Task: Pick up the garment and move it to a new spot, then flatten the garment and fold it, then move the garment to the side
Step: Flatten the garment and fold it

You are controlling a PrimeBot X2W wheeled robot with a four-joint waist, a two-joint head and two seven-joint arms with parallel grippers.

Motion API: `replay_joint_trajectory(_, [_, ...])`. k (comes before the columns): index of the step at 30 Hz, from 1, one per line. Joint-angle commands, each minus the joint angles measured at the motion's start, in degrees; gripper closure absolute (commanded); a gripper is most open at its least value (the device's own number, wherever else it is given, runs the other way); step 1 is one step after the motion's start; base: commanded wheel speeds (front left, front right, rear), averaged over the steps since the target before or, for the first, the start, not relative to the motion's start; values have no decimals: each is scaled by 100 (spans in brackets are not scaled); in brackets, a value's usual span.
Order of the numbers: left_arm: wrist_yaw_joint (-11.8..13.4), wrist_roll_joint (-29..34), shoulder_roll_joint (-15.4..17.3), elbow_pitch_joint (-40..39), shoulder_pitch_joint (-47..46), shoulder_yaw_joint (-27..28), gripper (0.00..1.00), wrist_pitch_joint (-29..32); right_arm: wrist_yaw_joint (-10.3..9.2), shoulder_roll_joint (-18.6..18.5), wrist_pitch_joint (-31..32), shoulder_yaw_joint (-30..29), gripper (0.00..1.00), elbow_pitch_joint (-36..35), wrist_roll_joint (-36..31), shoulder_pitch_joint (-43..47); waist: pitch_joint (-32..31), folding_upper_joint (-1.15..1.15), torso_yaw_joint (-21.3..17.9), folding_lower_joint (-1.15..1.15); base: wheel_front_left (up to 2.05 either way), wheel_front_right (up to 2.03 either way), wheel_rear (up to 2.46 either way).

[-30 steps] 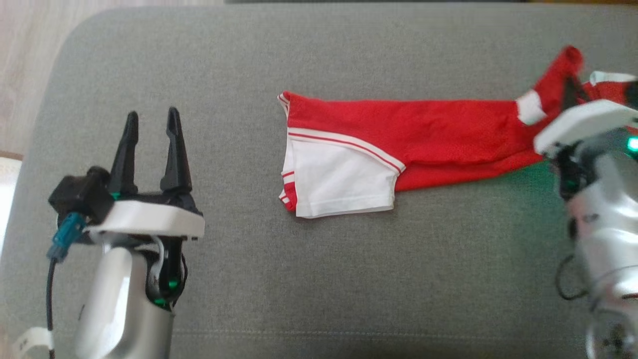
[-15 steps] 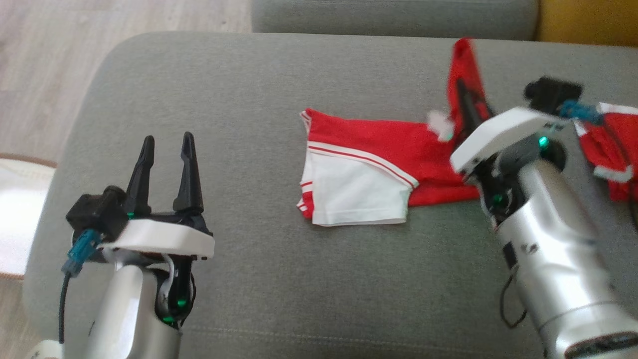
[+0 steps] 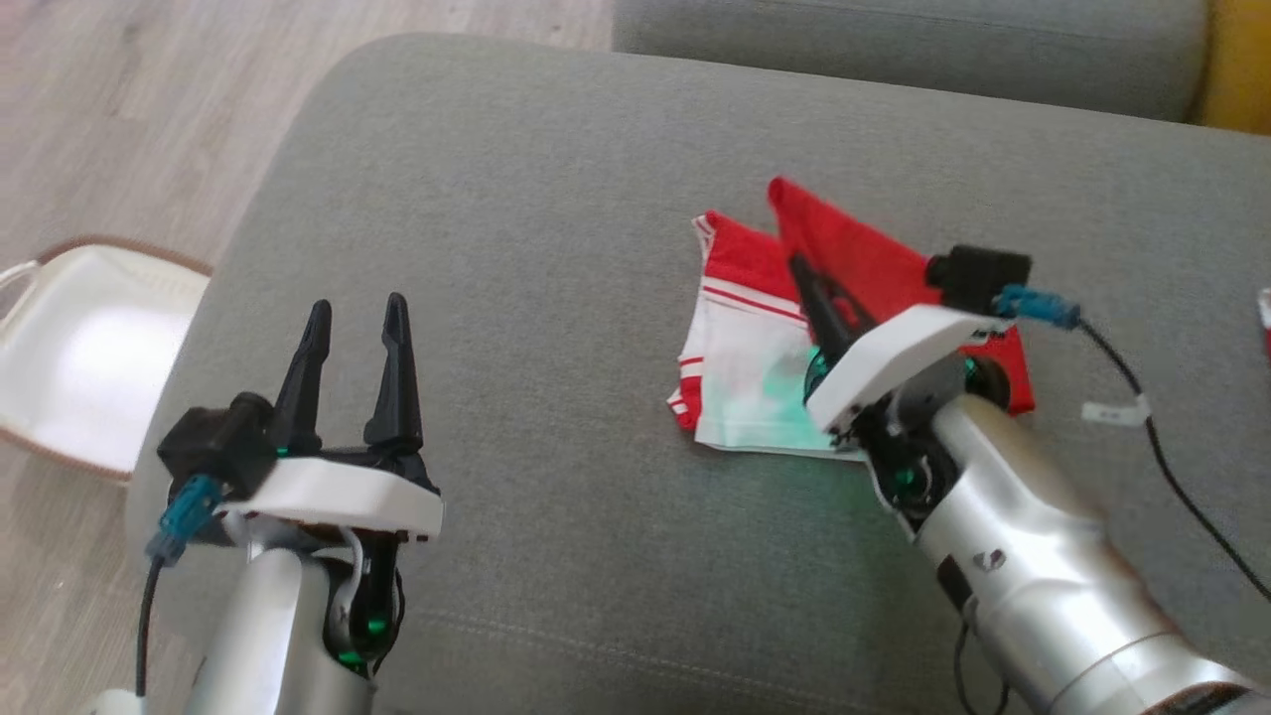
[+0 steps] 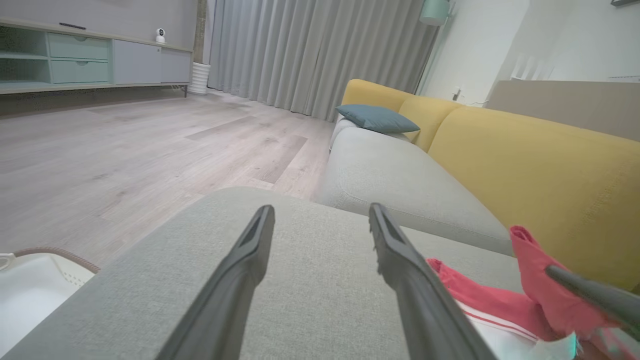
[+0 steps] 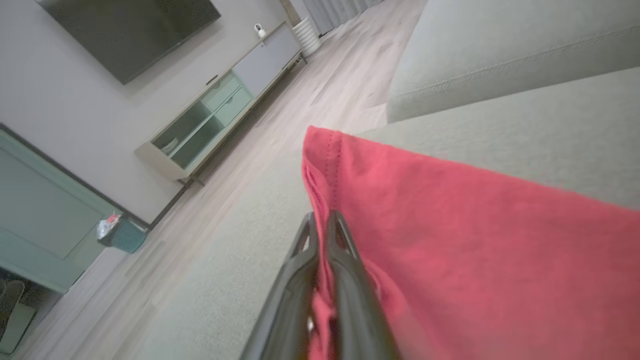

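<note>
The red and white garment [image 3: 755, 348] lies on the grey sofa cushion [image 3: 556, 199], its red end folded back over the white part. My right gripper [image 3: 799, 268] is shut on that red fabric [image 5: 450, 240] and holds it lifted over the garment's left half. In the right wrist view both fingers [image 5: 345, 270] pinch the red cloth between them. My left gripper [image 3: 355, 313] is open with nothing between its fingers, hovering over bare cushion to the garment's left. The left wrist view shows the garment [image 4: 480, 300] at lower right and my right gripper's finger [image 4: 590, 295] on it.
A white basket [image 3: 79, 348] sits on the wooden floor left of the sofa. A second grey cushion [image 3: 894, 40] and the yellow backrest [image 4: 530, 165] lie beyond. A cable with a white tag [image 3: 1117, 409] trails on the cushion at right.
My right gripper has carried the red end leftward over the garment, folding it onto the white part. The head camera has swung, bringing floor and basket into view. The left gripper stays open.
</note>
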Motion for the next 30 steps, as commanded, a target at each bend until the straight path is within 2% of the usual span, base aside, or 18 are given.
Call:
replay_joint_trajectory(1, [28,-47,71,-178,-195,155,0,-29,37,111,-130,215,100,-84,93,-133,46,0,107,0,0,0,0])
replay_joint_trajectory(10, [77,-118,71,-177,-193,119,0,-29,37,111,-457,1159,100,658,860,-322,162,0,299,0,0,0,0])
replay_joint_trajectory(11, [81,-123,71,-176,-195,115,0,-29,37,111,-474,1277,34,700,946,-343,175,0,300,0,0,0,0])
replay_joint_trajectory(12, [84,-125,71,-174,-197,112,0,-29,37,111,-473,1395,0,700,1060,-350,183,0,299,0,0,0,0])
replay_joint_trajectory(17, [99,-126,71,-171,-243,146,0,-29,37,111,-693,1953,0,697,1627,-522,183,0,163,0,0,0,0])
replay_joint_trajectory(21, [91,-132,71,-213,-243,172,0,-29,37,111,-937,2155,0,919,1669,-809,133,0,-24,0,0,0,0])
replay_joint_trajectory(27, [101,-141,71,-335,-223,195,0,-29,37,111,-1173,2189,0,1509,1135,-1332,48,0,-407,0,0,0,0])
replay_joint_trajectory(30, [113,-142,71,-424,-227,220,0,-29,37,15,-1193,1908,0,1747,632,-1635,25,0,-609,0,0,0,0])
